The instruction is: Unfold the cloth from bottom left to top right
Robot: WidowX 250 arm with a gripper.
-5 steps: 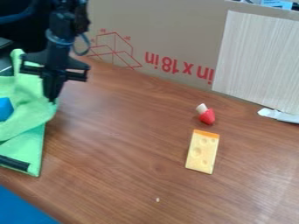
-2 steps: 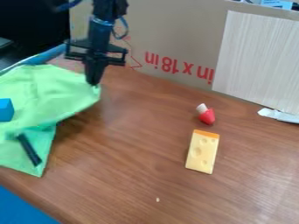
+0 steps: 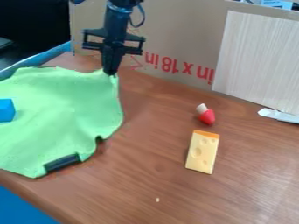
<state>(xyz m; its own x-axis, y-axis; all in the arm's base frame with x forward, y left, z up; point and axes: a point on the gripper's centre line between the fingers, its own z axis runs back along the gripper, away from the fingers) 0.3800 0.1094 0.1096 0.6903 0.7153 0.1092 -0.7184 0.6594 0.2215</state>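
Camera view: the black hand (image 3: 110, 72), at 11 o'clock, has its fingers closed together on the 1 o'clock corner of the green cloth (image 3: 64, 111), which spreads over the counter (image 3: 149, 175) at 9 o'clock, its right edge wavy and notched low down near the black bar (image 3: 62, 162). The blue block (image 3: 6, 110) rests on the cloth's 9 o'clock side; counter surface lies between its right edge and the toy cheese (image 3: 202, 152), between 4 and 5 o'clock, with the red-and-white toy (image 3: 206, 116) at 3.
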